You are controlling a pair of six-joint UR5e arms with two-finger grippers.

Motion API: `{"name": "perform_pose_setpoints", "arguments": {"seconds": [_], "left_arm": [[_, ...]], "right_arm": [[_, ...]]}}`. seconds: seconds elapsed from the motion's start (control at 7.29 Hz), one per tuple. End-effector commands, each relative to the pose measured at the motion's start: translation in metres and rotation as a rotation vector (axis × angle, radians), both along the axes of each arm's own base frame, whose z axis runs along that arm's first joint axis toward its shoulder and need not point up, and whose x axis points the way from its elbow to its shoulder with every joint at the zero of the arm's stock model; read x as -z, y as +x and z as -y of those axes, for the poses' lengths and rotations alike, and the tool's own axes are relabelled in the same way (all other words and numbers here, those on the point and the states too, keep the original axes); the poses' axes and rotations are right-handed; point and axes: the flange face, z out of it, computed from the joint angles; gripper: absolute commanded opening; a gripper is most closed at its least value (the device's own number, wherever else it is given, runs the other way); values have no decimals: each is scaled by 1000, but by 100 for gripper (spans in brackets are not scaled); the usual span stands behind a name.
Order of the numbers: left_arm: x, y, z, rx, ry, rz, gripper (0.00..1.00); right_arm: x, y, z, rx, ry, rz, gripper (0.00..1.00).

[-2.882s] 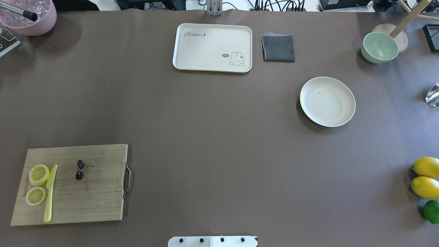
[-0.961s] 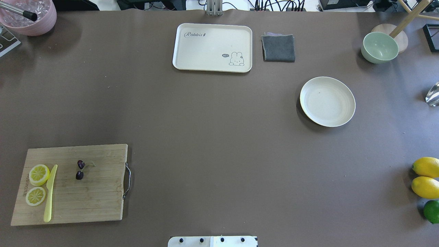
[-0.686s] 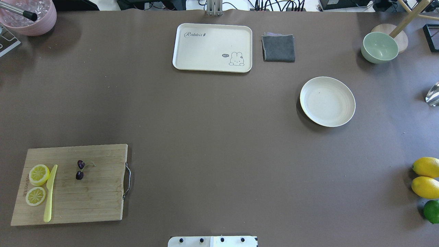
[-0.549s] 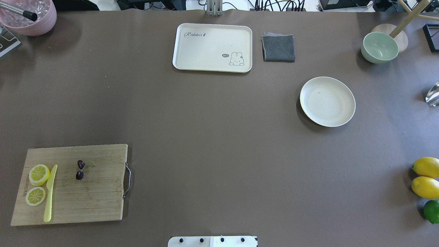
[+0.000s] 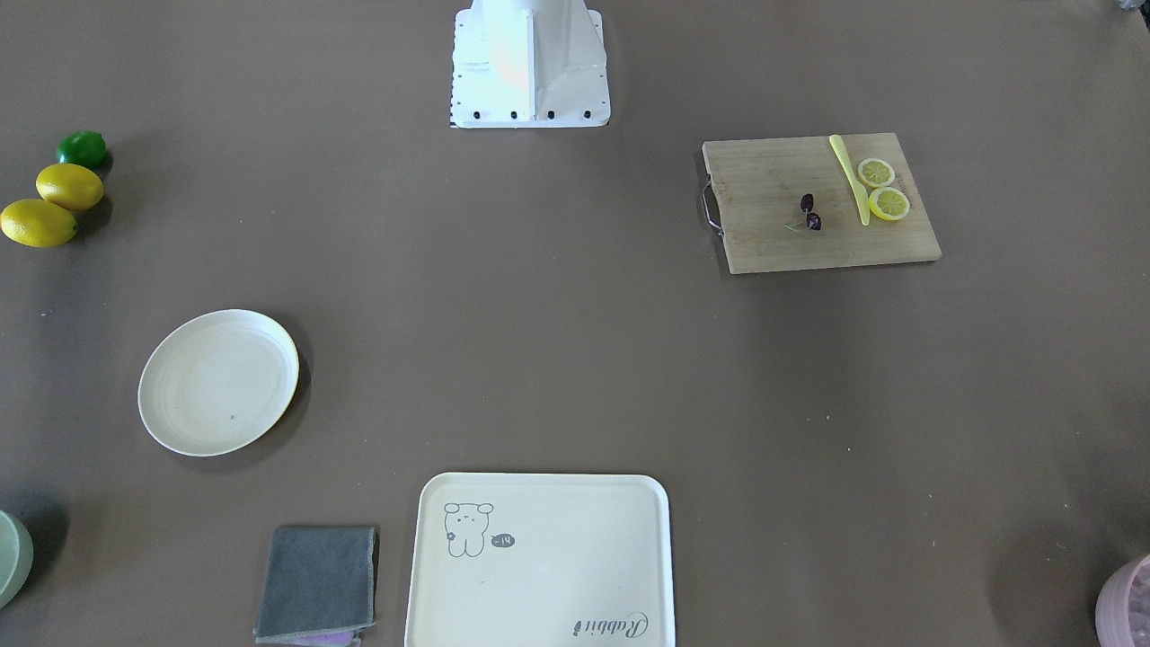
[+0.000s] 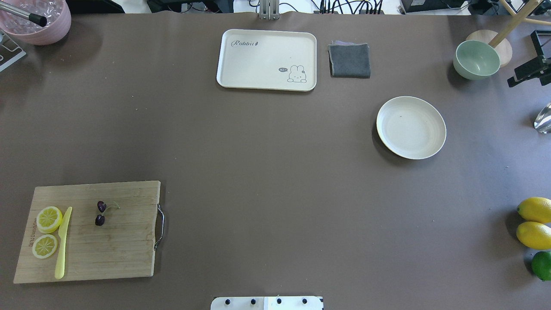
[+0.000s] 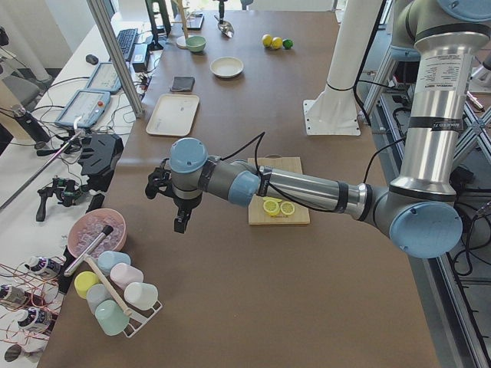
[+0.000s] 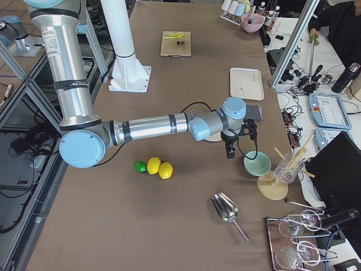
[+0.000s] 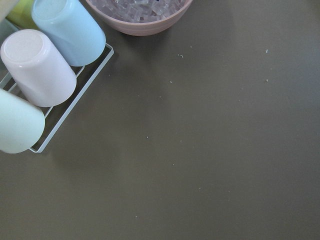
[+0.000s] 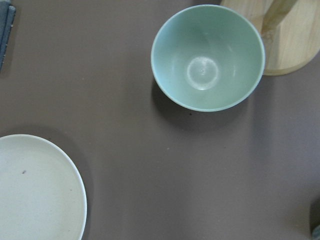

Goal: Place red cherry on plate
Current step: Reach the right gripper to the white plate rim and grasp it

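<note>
The red cherry, a small dark pair on thin green stems, lies on the wooden cutting board at the near left; it also shows in the front-facing view. Far off at the right stands the round cream plate, with nothing on it. My right gripper pokes in at the overhead view's right edge, above the table next to the green bowl and beyond the plate; I cannot tell how its jaws stand. My left gripper hangs past the board near the pink bowl, and I cannot tell its state.
Two lemon slices and a yellow knife share the board. A cream tray and grey cloth lie at the back. A green bowl, lemons, a lime, a pink bowl and a cup rack ring the edges.
The right gripper has come into the overhead view at the right edge, beside the green bowl. The cherry, board and plate have not moved.
</note>
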Motion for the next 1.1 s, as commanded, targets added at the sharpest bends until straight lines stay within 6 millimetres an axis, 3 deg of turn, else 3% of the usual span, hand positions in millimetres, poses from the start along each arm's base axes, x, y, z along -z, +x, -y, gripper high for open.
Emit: {"name": "perform_pose_setpoints", "arguments": {"seconds": [0.0, 0.27, 0.55, 0.82, 0.96], "left_arm": [[-7, 0, 2, -3, 52, -1, 98], [-10, 1, 6, -1, 80, -5, 98], [-32, 1, 3, -1, 80, -5, 98], [-51, 1, 5, 0, 125, -6, 98], [-50, 1, 6, 0, 126, -7, 98]], "right_arm": [[14, -49, -8, 12, 14, 44, 100], [20, -110, -23, 16, 14, 42, 100], [13, -158, -41, -28, -18, 22, 100], [-21, -177, -45, -45, -25, 25, 100], [-36, -184, -48, -40, -15, 22, 100]]}}
